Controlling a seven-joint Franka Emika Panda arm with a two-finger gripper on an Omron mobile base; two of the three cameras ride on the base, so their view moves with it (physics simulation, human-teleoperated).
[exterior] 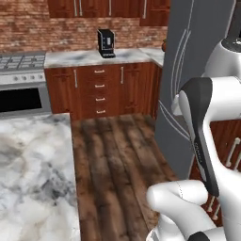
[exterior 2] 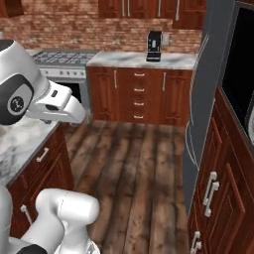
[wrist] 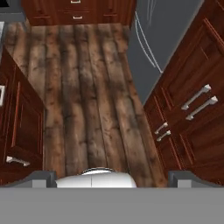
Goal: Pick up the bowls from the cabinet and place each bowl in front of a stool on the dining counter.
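Home kitchen: red brick back wall [exterior: 28, 28], silver gas stove with oven [exterior: 21, 82], black coffee machine [exterior: 106, 43] on marble-topped counter [exterior: 84, 57], red-brown wooden drawer units [exterior 2: 139, 94], tall grey fridge [exterior: 188, 70], dark plank floor [wrist: 83, 87].

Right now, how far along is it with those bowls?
Barely started, it seems. Nothing looks done: the visible stretch of marble counter carries no bowl. Nothing is in hand either: the hand camera looks down at wooden floor, and the arm hangs over the aisle. Fetching and placing both bowls remains.
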